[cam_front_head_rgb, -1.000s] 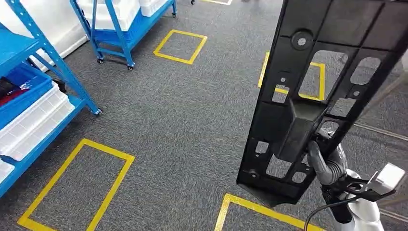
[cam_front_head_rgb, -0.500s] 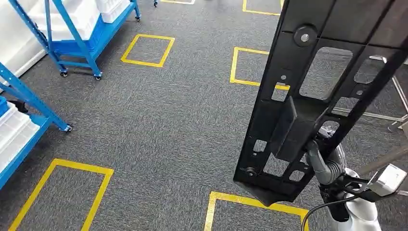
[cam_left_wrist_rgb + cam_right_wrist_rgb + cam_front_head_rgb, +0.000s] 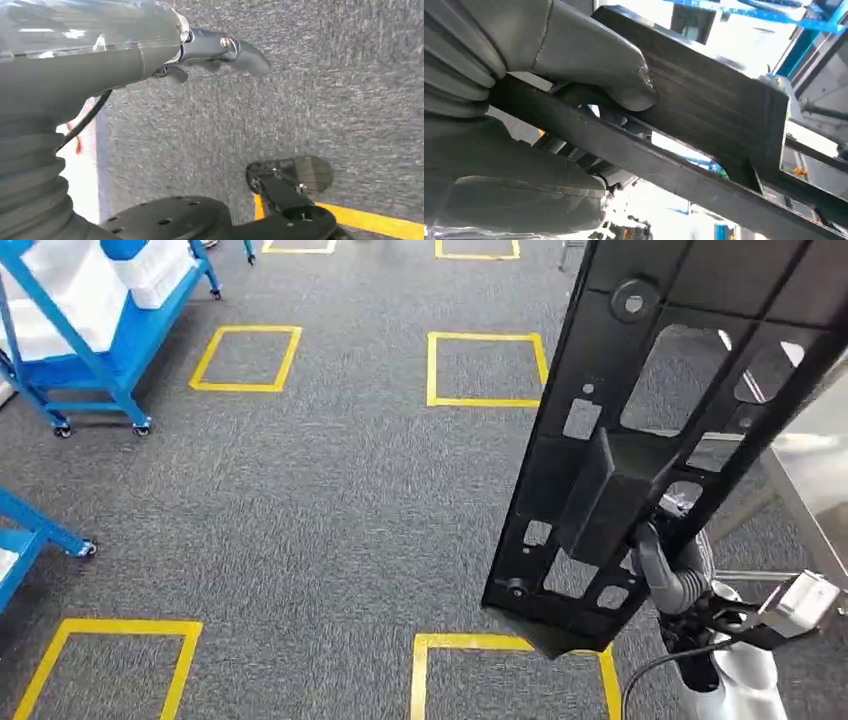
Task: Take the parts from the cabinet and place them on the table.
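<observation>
View has swung since a second ago: blue racks slid off left, a grey table edge (image 3: pixel 815 475) now coming in on my right, so I'm turning toward the drop-off. My right hand (image 3: pixel 668 570) grips one black part (image 3: pixel 640 430), held upright ahead of me, well above the floor. Left hand (image 3: pixel 220 50) hangs low, holding nothing, fingers apart. Count: one part, two rack carts (image 3: pixel 100 330), six yellow floor squares.
</observation>
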Robot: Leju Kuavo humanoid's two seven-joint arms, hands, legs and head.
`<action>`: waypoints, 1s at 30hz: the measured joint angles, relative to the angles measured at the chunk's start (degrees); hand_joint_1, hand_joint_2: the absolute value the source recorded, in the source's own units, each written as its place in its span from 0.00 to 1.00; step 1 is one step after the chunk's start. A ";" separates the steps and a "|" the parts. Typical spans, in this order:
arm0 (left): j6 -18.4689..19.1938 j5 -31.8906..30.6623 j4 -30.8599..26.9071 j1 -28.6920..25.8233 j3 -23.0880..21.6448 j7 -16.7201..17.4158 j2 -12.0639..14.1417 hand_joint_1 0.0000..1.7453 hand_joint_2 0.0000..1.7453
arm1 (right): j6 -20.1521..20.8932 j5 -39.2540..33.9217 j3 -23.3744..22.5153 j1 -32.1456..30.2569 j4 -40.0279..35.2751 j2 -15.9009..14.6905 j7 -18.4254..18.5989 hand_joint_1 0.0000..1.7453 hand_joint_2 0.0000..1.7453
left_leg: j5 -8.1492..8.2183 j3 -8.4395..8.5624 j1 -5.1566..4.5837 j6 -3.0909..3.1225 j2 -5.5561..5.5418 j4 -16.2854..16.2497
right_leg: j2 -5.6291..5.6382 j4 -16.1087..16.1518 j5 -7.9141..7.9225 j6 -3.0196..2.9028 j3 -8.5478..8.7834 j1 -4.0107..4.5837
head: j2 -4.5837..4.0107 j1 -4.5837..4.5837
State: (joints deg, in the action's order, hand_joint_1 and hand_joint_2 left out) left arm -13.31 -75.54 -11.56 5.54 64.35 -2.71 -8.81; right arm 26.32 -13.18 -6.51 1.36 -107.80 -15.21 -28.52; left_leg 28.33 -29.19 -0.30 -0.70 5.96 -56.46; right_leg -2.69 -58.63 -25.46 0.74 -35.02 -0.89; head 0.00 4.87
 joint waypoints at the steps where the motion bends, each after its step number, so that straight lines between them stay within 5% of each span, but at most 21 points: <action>1: 0.00 -0.09 -0.02 0.09 -0.06 0.04 0.00 0.00 1.00 | -0.09 0.06 0.00 -0.05 -0.28 0.02 -0.06 1.00 1.00 | 0.25 0.20 0.09 -0.37 0.55 0.02 | 0.65 0.19 0.11 -0.49 0.09 -0.06 | 0.00 0.00; 3: 0.00 -0.13 0.00 0.12 -0.13 0.07 0.02 0.00 1.00 | -0.31 0.13 0.02 -0.13 -0.74 0.07 -0.13 1.00 1.00 | 2.69 -1.02 0.70 -0.78 -3.62 -3.30 | 1.81 0.51 0.28 -1.35 0.38 -0.32 | 0.00 0.00; 4: 0.00 -0.13 0.00 0.03 -0.11 0.13 0.00 0.00 1.00 | -0.44 0.17 0.02 -0.07 -0.81 0.17 -0.20 1.00 1.00 | 5.06 -3.21 0.76 -0.76 -4.72 -7.87 | 2.32 0.51 0.27 -1.70 0.36 -0.20 | 0.00 0.00; 6: 0.09 0.02 0.00 0.27 -0.09 0.02 -0.02 0.00 1.00 | -0.59 0.66 0.07 -0.52 -0.81 0.33 -0.44 1.00 1.00 | 8.69 -8.02 0.61 -0.74 -5.30 -17.35 | 3.60 0.48 0.23 -1.99 0.36 0.19 | 0.00 0.00; 7: 0.11 -0.06 0.00 0.58 -0.11 0.02 -0.02 0.00 1.00 | -0.61 1.02 0.07 -0.70 -0.85 0.33 -0.48 1.00 1.00 | 8.76 -9.32 0.61 -0.60 -5.32 -19.60 | 4.26 0.42 0.21 -2.02 0.39 0.42 | 0.00 0.00; 8: 0.11 -0.11 0.00 0.62 -0.13 0.02 -0.02 0.00 1.00 | -0.68 1.27 0.07 -0.90 -1.05 0.39 -0.50 1.00 1.00 | 7.30 -9.25 0.59 -0.33 -5.35 -18.87 | 5.09 0.35 0.18 -2.06 0.45 0.59 | 0.00 0.00; 10: 0.11 -0.11 0.00 0.51 -0.13 0.04 0.00 0.00 1.00 | -0.70 1.53 0.07 -1.30 -1.82 0.55 -0.61 1.00 1.00 | 1.77 -5.88 0.44 0.46 -6.11 -10.45 | 6.84 0.15 0.12 -2.06 0.60 0.72 | 0.00 0.00; 11: 0.11 0.00 0.00 0.34 -0.11 0.07 0.00 0.00 1.00 | -0.70 1.82 0.07 -1.41 -2.17 0.63 -0.57 1.00 1.00 | -0.86 -3.89 0.33 0.85 -7.94 -5.53 | 7.52 0.05 0.09 -2.02 0.58 0.66 | 0.00 0.00; 12: 0.11 0.11 0.00 0.10 -0.11 0.04 0.15 0.00 1.00 | -0.65 2.23 0.09 -1.50 -2.56 0.85 -0.48 1.00 1.00 | -0.94 -2.96 0.35 1.27 -11.35 -2.97 | 8.11 -0.08 0.10 -1.86 0.32 0.66 | 0.00 0.00; 14: 0.15 0.43 0.00 -0.09 -0.11 0.02 0.15 0.00 1.00 | -0.66 3.17 0.24 -1.65 -3.45 1.18 0.09 1.00 1.00 | -0.76 -2.63 0.23 1.17 -10.79 -1.63 | 9.52 -0.18 0.48 -1.08 -0.40 0.23 | 0.00 0.00; 16: 0.22 0.76 0.00 -0.18 -0.09 -0.15 0.15 0.00 1.00 | -0.59 3.58 0.24 -2.01 -4.35 1.20 0.18 1.00 1.00 | -1.05 -2.28 0.08 1.85 -9.59 -1.17 | 10.96 0.36 0.90 -0.12 -0.50 0.03 | 0.00 0.00; 17: 0.31 0.74 0.00 -0.13 -0.09 -0.33 0.00 0.00 1.00 | -0.59 3.65 0.24 -1.98 -4.77 1.18 0.22 1.00 1.00 | -1.75 -1.86 0.85 2.26 -8.64 -0.08 | 10.74 -0.01 0.69 0.04 -0.52 -0.01 | 0.00 0.00; 18: 0.33 0.72 0.00 -0.04 -0.11 -0.59 -0.04 0.00 1.00 | -0.59 3.65 0.24 -1.87 -5.07 1.18 0.22 1.00 1.00 | -1.93 -1.54 0.52 2.47 -8.16 0.47 | 7.12 -1.39 -0.45 0.13 -1.15 0.47 | 0.00 -0.02; 19: 0.33 0.72 0.00 -0.07 -0.11 -0.79 -0.11 0.00 1.00 | -0.57 3.72 0.30 -1.51 -5.16 1.18 0.31 1.00 1.00 | -2.00 -1.46 0.44 2.88 -7.29 0.58 | 4.96 -4.53 -2.52 0.47 -2.74 0.47 | 0.00 0.00; 21: 0.33 0.72 0.00 -0.31 -0.11 -1.07 -0.15 0.00 1.00 | -0.59 3.76 0.81 -1.51 -5.27 1.22 0.74 1.00 1.00 | -1.85 -1.51 0.25 2.90 -5.69 0.56 | 3.42 -13.49 -6.55 1.03 -7.08 0.09 | 0.00 -0.02; 22: 0.31 0.72 0.00 -0.38 -0.11 -1.16 -0.15 0.00 1.00 | -0.59 3.83 1.09 -1.60 -5.27 1.22 0.90 1.00 1.00 | -1.80 -1.54 0.26 2.86 -4.89 0.53 | 3.24 -16.21 -7.08 1.28 -8.42 -0.13 | 0.00 0.00; 23: 0.28 0.72 0.00 -0.37 -0.09 -1.20 -0.15 0.00 1.00 | -0.59 3.87 1.25 -1.65 -5.27 1.22 0.94 1.00 1.00 | -1.71 -1.52 0.29 2.76 -4.22 0.52 | 3.06 -16.10 -6.42 1.52 -8.30 -0.38 | 0.00 -0.02; 25: 0.28 0.70 0.00 -0.28 -0.11 -1.36 -0.31 0.00 1.00 | -0.59 3.89 1.29 -1.64 -5.42 1.22 0.94 1.00 1.00 | -1.43 -1.44 0.42 2.43 -2.95 0.32 | 2.26 -9.18 -2.53 1.99 -4.47 -0.83 | 0.00 -0.02; 26: 0.28 0.70 0.00 -0.26 -0.11 -1.36 -0.31 0.00 1.00 | -0.59 3.89 1.29 -1.61 -5.55 1.23 0.94 1.00 1.00 | -1.15 -1.37 0.44 2.18 -2.42 0.02 | 0.84 -3.87 -0.35 2.14 -1.38 -0.91 | 0.00 -0.02; 27: 0.28 0.68 0.00 -0.27 -0.11 -1.40 -0.31 0.00 1.00 | -0.59 3.89 1.33 -1.48 -5.62 1.22 0.94 1.00 1.00 | -0.81 -1.29 0.32 1.75 -1.95 -0.31 | -2.13 -0.04 -0.08 2.13 0.75 -0.86 | 0.00 -0.02; 30: 0.24 0.68 0.00 -0.25 -0.11 -1.49 -0.33 0.00 1.00 | -0.63 3.91 1.68 -1.38 -5.92 1.27 0.98 1.00 1.00 | -0.11 -0.95 0.06 0.73 -0.52 -0.66 | -0.63 0.01 -0.49 0.38 0.58 0.02 | 0.00 0.00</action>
State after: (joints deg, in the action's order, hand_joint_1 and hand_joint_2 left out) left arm -13.07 -74.86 -11.56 5.29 64.24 -4.20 -9.14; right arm 25.68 -9.27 -4.83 -0.02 -113.72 -13.94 -27.54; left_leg 28.23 -30.14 -0.24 0.04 5.44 -57.12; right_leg -3.32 -58.62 -25.95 1.12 -34.43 -0.87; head 0.00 4.87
